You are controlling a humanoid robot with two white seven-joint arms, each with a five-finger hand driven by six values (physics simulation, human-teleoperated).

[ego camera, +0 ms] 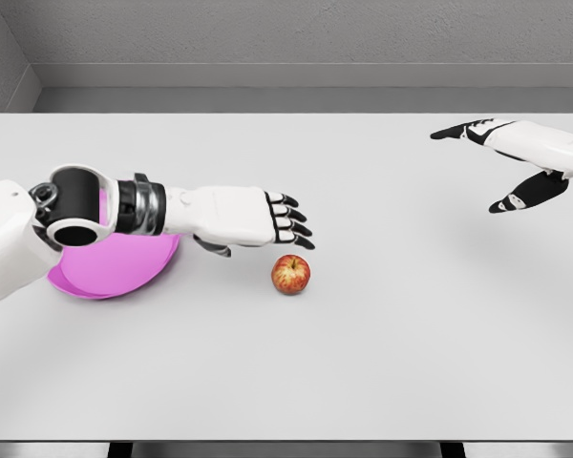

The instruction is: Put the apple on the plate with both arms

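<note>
The apple (290,274), red with yellowish patches and a short stem pointing up, rests upright on the white table (363,363), slightly left of the table's centre and toward the near half. The plate (115,269), pink and shallow, lies on the table to the left of the apple, well apart from it; the left forearm crosses above the plate and hides its upper part. The left arm enters from the lower left edge and extends to the right across the table. The left hand (267,218) is positioned just above and slightly left of the apple, palm down, with its dark-tipped fingers (294,221) extended and slightly separated; the thumb shows beneath the palm. The hand holds nothing, and a visible gap separates the fingertips from the apple. The right arm enters from the right edge at the upper right, over the far right area of the table. The right hand (501,162) is well apart from both the apple and the plate; its fingers are extended to the left, the thumb is spread wide below them, and it holds nothing. A grey wall (296,38) stands behind the far edge of the table.
</note>
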